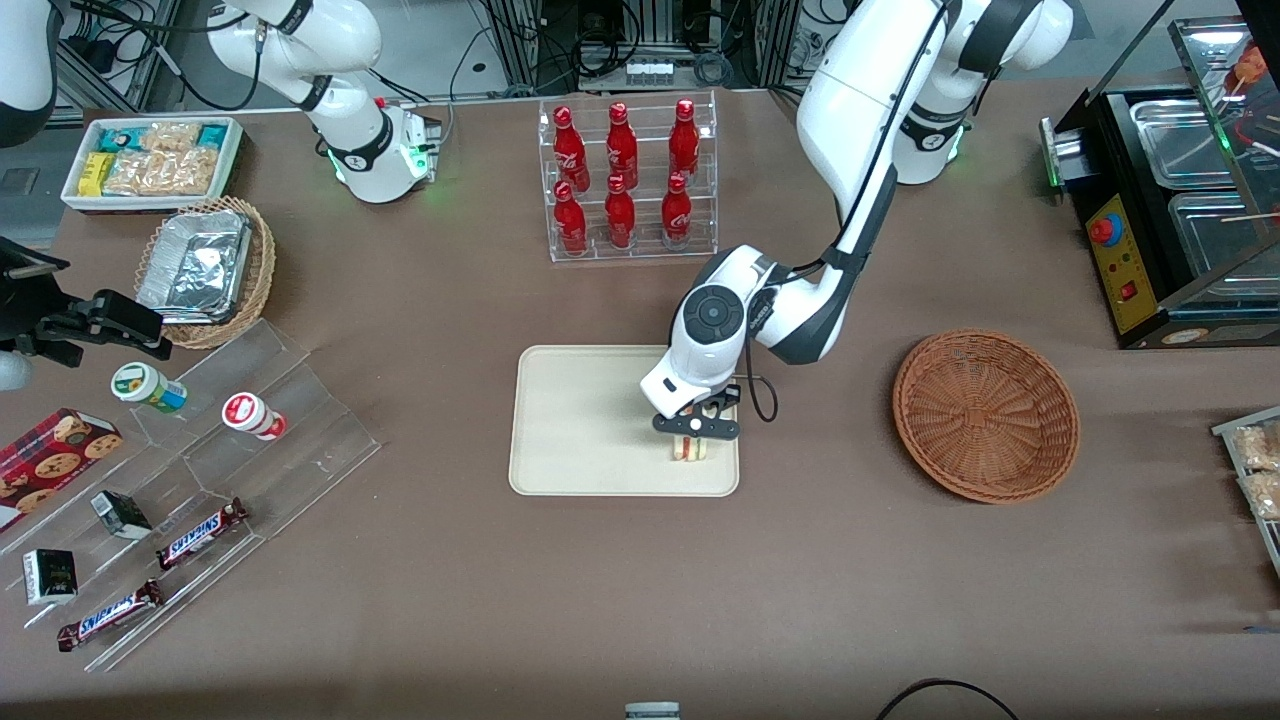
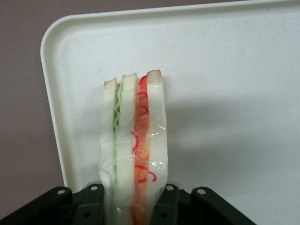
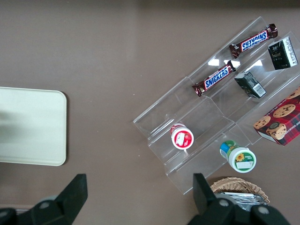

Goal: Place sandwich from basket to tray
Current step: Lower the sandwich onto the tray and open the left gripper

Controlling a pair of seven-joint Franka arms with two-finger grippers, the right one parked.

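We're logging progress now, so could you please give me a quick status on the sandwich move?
Gripper shut on sandwich, over the tray corner nearest the basket. Sandwich on edge, at tray level. Basket empty. Nothing in the way.

Front view: high overhead, taking in the whole table (image 1: 640,600). Left wrist view: close above the tray (image 2: 234,70), past the pincer (image 2: 136,206). Right wrist view: downward, showing that tray's end nearest the snacks.
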